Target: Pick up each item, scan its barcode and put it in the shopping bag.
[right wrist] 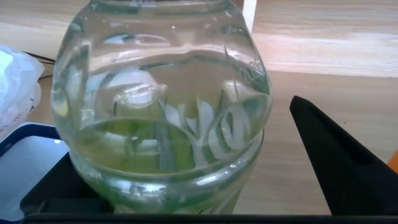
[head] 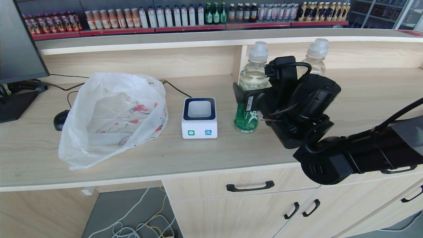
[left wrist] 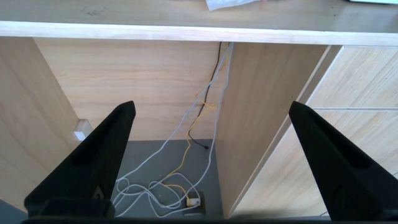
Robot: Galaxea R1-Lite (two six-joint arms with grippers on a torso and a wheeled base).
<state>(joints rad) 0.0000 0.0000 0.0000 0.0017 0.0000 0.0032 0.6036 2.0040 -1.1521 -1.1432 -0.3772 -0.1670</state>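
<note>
I judge this to be the pick-up step. My right gripper (head: 249,103) straddles the clear plastic bottle with the green label (head: 252,79), which stands upright on the pale wooden counter (head: 198,152), just beside the white box scanner with its dark-framed window (head: 199,117). In the right wrist view one finger stands off the bottle's wall, so I read the claw as apart, not yet clamped. Next I need to close on it, lift, and turn the label towards the scanner before moving to the white plastic shopping bag (head: 112,115). My left gripper (left wrist: 211,112) is in front of the counter's edge, at about the height of its top, fingers wide apart. I cannot make out the barcode, and my arm hides the lower part of a second clear bottle (head: 315,54).
</note>
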